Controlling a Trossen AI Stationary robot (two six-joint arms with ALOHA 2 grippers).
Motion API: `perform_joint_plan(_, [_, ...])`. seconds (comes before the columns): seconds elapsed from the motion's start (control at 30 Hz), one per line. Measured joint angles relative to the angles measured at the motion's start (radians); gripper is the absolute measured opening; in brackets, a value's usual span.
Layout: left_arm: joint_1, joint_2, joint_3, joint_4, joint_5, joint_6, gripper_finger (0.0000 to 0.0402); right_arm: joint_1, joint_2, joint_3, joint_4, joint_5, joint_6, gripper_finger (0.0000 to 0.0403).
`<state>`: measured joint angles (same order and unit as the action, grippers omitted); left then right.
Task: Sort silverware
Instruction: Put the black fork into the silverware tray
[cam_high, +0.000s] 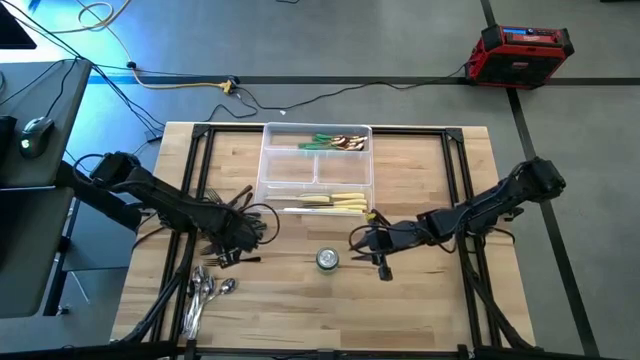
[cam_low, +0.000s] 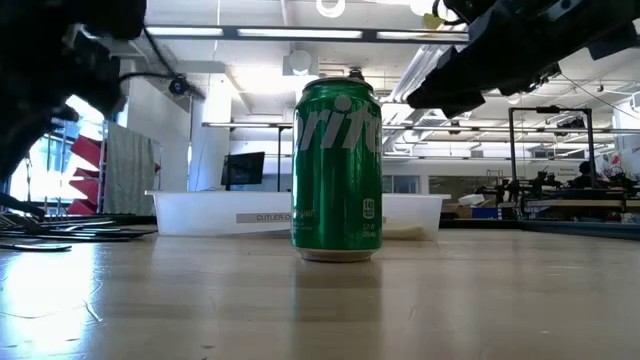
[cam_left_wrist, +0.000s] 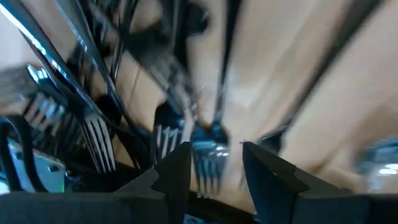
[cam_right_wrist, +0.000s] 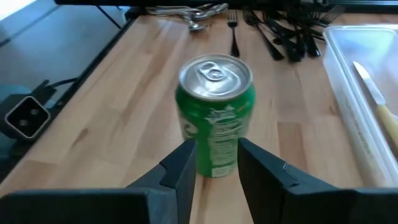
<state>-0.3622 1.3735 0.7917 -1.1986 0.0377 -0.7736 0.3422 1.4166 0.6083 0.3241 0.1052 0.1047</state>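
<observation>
Wood-slat table (cam_high: 430, 300), workshop rm behind.

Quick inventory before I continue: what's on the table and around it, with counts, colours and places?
Forks: a pile, count unclear, dark metal, left of the table's middle.
Spoons: several, shiny silver, near left corner.
Tray: one, clear plastic, divided, far middle of the table.
Green-handled pieces: a few, copper ends, tray's far compartment.
Knives: a few, cream handles, tray's near compartment.
Can: one, green, upright, near middle.
Red case: one, on the floor beyond the table.
Left gripper: over the fork pile, fingers apart above fork tines.
Right gripper: beside the can, fingers open.
</observation>
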Motion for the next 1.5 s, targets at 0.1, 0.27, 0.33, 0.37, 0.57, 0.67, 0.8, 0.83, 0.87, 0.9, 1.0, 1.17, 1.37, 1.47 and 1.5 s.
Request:
perform_joint_plan(0.1, [-0.005,0.000,-0.080,0.071,0.006,-0.022,0.0127,0.017,0.000,0.000,0.026,0.006,0.004,0.0103])
perform_joint_plan(0.27, [-0.006,-0.001,-0.174,0.190,-0.050,-0.026,0.0127,0.054,0.000,0.000,0.037,0.008,0.030,0.0103])
perform_joint_plan(0.33, [-0.006,-0.006,-0.200,0.214,-0.060,-0.025,0.0125,0.068,0.000,0.000,0.041,0.018,0.028,0.0103])
perform_joint_plan(0.37, [-0.006,-0.006,-0.209,0.223,-0.061,-0.025,0.0124,0.076,0.000,0.000,0.043,0.032,0.027,0.0103])
perform_joint_plan(0.57, [-0.006,-0.007,-0.215,0.233,-0.051,-0.020,0.0105,0.098,0.000,0.001,0.051,0.098,0.008,0.0103])
perform_joint_plan(0.67, [-0.006,-0.003,-0.162,0.159,-0.068,-0.001,0.0094,0.098,0.000,0.001,0.051,0.098,-0.008,0.0103])
perform_joint_plan(0.8, [-0.006,-0.034,-0.091,0.106,-0.103,0.028,0.0089,0.096,0.000,0.001,0.049,0.098,-0.016,0.0103])
perform_joint_plan(0.83, [-0.006,-0.038,-0.086,0.121,-0.103,0.040,0.0089,0.096,0.000,0.001,0.047,0.098,-0.015,0.0103])
perform_joint_plan(0.87, [-0.006,-0.046,-0.085,0.127,-0.103,0.047,0.0088,0.096,0.000,0.001,0.048,0.098,-0.016,0.0103])
perform_joint_plan(0.9, [-0.006,-0.052,-0.085,0.125,-0.102,0.055,0.0088,0.096,0.000,0.001,0.047,0.099,-0.016,0.0103])
perform_joint_plan(1.0, [-0.006,-0.050,-0.108,0.125,-0.089,0.070,0.0088,0.096,0.000,0.001,0.047,0.098,-0.009,0.0103])
perform_joint_plan(1.17, [-0.004,-0.051,-0.176,0.216,-0.037,0.089,0.0096,0.097,0.000,0.001,0.047,0.098,-0.003,0.0103])
perform_joint_plan(1.37, [-0.004,-0.054,-0.250,0.277,-0.029,0.093,0.0118,0.097,0.000,0.001,0.040,0.098,0.000,0.0103])
perform_joint_plan(1.47, [-0.005,-0.054,-0.265,0.285,-0.040,0.091,0.0121,0.096,0.000,0.001,0.039,0.098,0.000,0.0102])
perform_joint_plan(1.5, [-0.005,-0.055,-0.268,0.287,-0.040,0.091,0.0119,0.096,0.000,0.001,0.040,0.098,0.000,0.0103])
